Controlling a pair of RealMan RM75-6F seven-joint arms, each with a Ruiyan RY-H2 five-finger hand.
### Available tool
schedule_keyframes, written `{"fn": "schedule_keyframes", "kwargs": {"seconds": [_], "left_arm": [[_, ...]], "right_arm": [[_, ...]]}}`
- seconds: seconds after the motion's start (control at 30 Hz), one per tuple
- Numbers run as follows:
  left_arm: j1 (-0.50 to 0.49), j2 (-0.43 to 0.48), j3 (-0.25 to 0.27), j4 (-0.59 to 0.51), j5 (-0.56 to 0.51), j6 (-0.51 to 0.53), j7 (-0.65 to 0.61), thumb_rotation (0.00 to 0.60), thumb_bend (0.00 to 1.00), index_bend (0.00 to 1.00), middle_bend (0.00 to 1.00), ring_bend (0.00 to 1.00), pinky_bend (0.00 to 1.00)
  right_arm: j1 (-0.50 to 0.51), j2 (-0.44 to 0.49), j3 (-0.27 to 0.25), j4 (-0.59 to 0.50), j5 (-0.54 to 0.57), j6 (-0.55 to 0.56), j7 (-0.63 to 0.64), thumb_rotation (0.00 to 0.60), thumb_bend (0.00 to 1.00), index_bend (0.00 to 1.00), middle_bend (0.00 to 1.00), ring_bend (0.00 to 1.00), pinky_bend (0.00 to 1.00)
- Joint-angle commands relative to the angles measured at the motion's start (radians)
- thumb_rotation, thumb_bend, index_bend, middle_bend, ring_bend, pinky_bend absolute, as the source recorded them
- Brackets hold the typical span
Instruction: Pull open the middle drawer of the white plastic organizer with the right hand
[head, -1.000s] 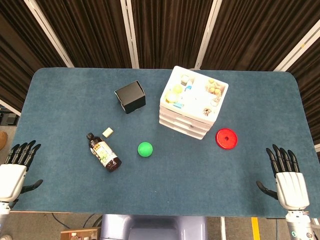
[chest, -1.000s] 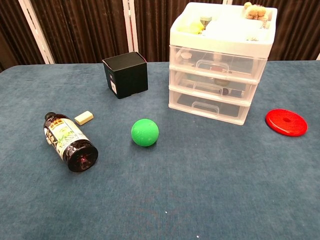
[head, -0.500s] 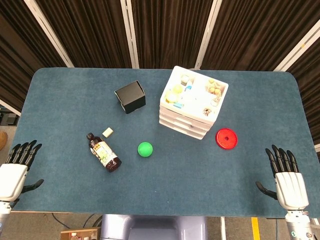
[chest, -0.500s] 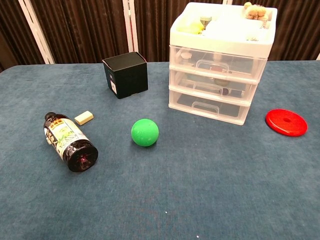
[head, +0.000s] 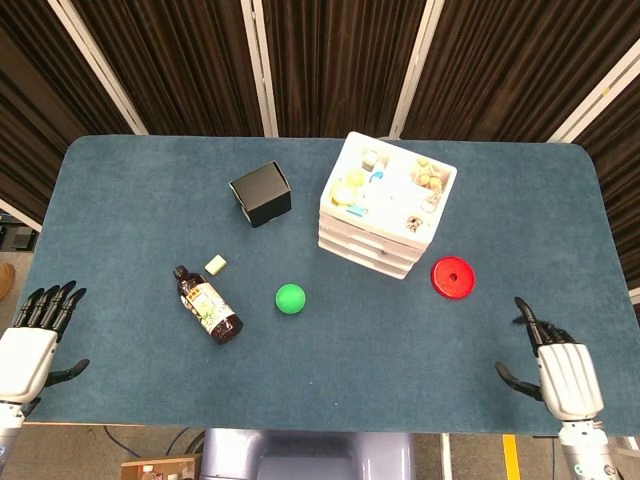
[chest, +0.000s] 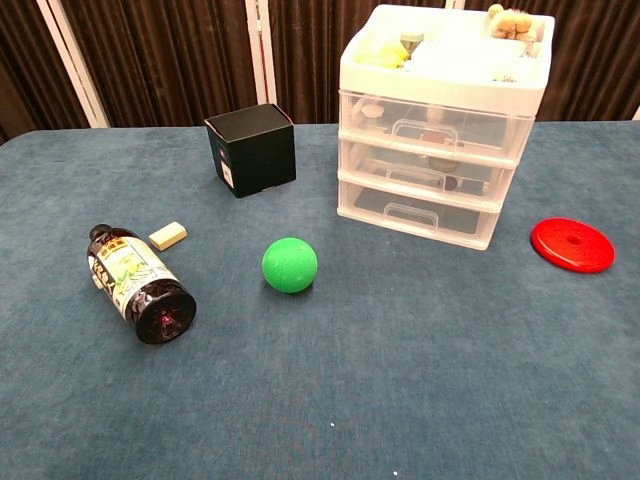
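The white plastic organizer (head: 385, 205) (chest: 440, 120) stands at the back right of the table, with small items in its top tray. All its clear drawers sit pushed in; the middle drawer (chest: 427, 175) shows a handle at its front. My right hand (head: 565, 375) is open at the table's near right edge, far from the organizer. My left hand (head: 30, 335) is open at the near left edge. Neither hand appears in the chest view.
A red disc (head: 452, 276) (chest: 572, 245) lies right of the organizer. A green ball (head: 290, 298), a lying brown bottle (head: 208, 305), a small beige block (head: 216, 264) and a black box (head: 261, 194) occupy the middle and left of the blue table (head: 120, 200).
My right hand has shifted slightly left and turned, its fingers now angled inward. The left hand and all objects stay where they were.
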Motion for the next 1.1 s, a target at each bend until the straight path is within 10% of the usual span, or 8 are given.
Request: {"fn": "schedule_keyframes", "kwargs": {"seconds": [0.03, 0.5, 0.77, 1.1], "left_arm": [[0.001, 0.002, -0.001, -0.003, -0.001, 0.002, -0.007, 0.6, 0.01, 0.0, 0.0, 0.0, 0.0], [0.0, 0.018, 0.001, -0.017, -0.012, -0.008, -0.053, 0.6, 0.01, 0.0, 0.0, 0.0, 0.0], [-0.004, 0.027, 0.0, -0.015, -0.014, -0.017, -0.083, 0.6, 0.01, 0.0, 0.0, 0.0, 0.0], [-0.011, 0.04, -0.001, -0.025, -0.039, -0.044, -0.117, 0.6, 0.01, 0.0, 0.0, 0.0, 0.0]], "right_arm": [[0.039, 0.014, -0.01, -0.116, 0.044, -0.102, 0.065, 0.6, 0.57, 0.0, 0.83, 0.85, 0.95], [0.265, -0.171, 0.138, -0.326, 0.502, -0.443, -0.059, 0.6, 0.68, 0.0, 0.87, 0.89, 0.97], [0.439, -0.379, 0.302, -0.254, 0.854, -0.497, -0.078, 0.6, 0.68, 0.0, 0.87, 0.89, 0.97], [0.578, -0.526, 0.413, -0.101, 1.035, -0.528, -0.035, 0.6, 0.68, 0.0, 0.87, 0.89, 0.97]]}}
